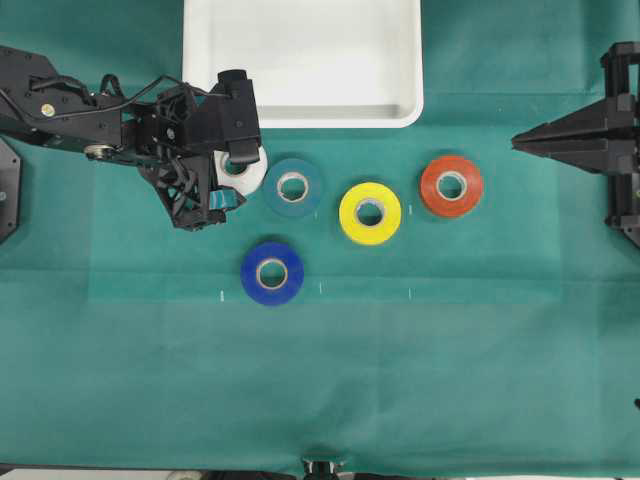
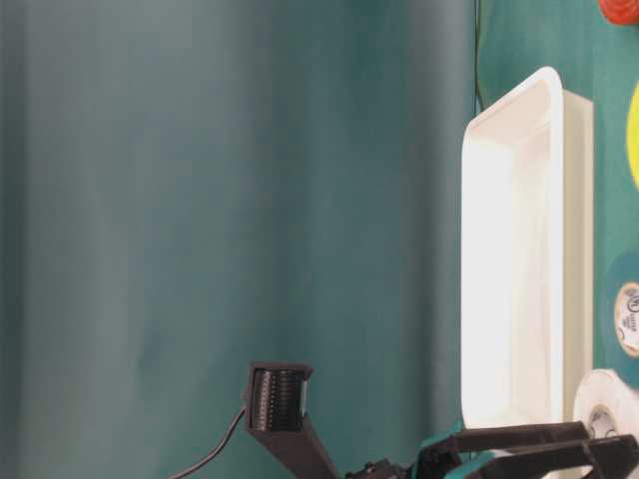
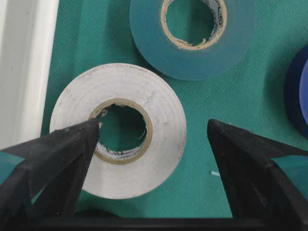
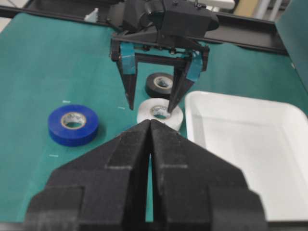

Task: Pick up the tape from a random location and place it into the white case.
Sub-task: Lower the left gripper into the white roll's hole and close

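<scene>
The tape [image 3: 144, 163], a white roll with a pale cardboard core, lies flat on the green cloth just below the white case's [image 1: 300, 112] near-left corner. My left gripper [image 3: 153, 127] hangs open over it. One fingertip [image 3: 91, 130] is at the core hole and the other stands outside the roll on the cloth side, so the jaws straddle one wall of the roll. From the right wrist, the tape [image 4: 144, 114] shows beneath the left gripper [image 4: 151, 107], next to the white case [image 4: 250, 144]. My right gripper [image 4: 150, 121] is shut and empty at the right edge of the table [image 1: 520, 142].
A teal roll [image 1: 293, 186] lies right beside the tape, then a yellow roll [image 1: 370, 212] and an orange-red roll [image 1: 451, 186]. A blue roll [image 1: 272, 272] lies nearer the front. A black roll [image 4: 161, 84] sits to the left of the tape, under the left arm.
</scene>
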Controlling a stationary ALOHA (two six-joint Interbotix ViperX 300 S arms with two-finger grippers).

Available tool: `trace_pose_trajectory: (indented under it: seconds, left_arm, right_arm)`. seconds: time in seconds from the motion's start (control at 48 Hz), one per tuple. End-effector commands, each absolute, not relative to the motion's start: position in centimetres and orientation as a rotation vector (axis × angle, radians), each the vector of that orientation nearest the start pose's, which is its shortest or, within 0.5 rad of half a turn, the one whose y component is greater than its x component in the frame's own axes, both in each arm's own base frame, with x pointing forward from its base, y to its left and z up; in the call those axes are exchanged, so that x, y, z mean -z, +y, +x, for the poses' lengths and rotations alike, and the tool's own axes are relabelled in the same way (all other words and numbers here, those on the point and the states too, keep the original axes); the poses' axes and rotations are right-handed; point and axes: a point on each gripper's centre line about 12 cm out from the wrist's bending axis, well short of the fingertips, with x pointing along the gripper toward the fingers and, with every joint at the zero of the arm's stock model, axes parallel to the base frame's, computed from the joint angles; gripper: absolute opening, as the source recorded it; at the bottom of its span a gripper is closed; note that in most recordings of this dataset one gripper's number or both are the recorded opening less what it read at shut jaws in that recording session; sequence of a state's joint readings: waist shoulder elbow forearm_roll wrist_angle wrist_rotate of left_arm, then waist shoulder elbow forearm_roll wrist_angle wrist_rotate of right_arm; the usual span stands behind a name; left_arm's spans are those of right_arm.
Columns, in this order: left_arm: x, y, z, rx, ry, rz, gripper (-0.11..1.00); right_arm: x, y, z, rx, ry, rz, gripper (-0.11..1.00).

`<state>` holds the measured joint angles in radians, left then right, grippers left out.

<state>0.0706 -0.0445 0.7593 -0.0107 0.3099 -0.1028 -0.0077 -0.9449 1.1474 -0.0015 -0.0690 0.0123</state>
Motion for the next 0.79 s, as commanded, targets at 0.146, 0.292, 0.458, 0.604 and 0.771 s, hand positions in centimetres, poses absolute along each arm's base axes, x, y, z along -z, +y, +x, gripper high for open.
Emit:
trace_pose_trajectory:
  seconds: [0.146, 0.292, 0.458, 0.604, 0.771]
  left_arm:
    - [-12.5, 2.3, 33.6, -0.119, 1.018, -0.143, 0.98]
    - [-11.9, 2.3, 33.7, -0.12, 1.037, -0.142, 0.98]
    - [-11.7, 2.3, 33.8, -0.12, 1.04, -0.143, 0.98]
    - [-11.6, 2.3, 33.6, -0.126, 1.044, -0.153, 0.98]
    - [-11.6, 2.1, 33.6, -0.124, 1.052, -0.153, 0.94]
  right_arm:
    - [-28.4, -0.3, 20.6, 0.014, 0.115, 0.008, 0.0]
    - [-28.4, -0.3, 20.6, 0.017, 0.115, 0.009, 0.0]
    - [-28.4, -0.4, 20.6, 0.018, 0.115, 0.009, 0.0]
    - [-28.4, -0.4, 20.6, 0.018, 0.115, 0.009, 0.0]
    - [-28.4, -0.4, 20.6, 0.018, 0.115, 0.009, 0.0]
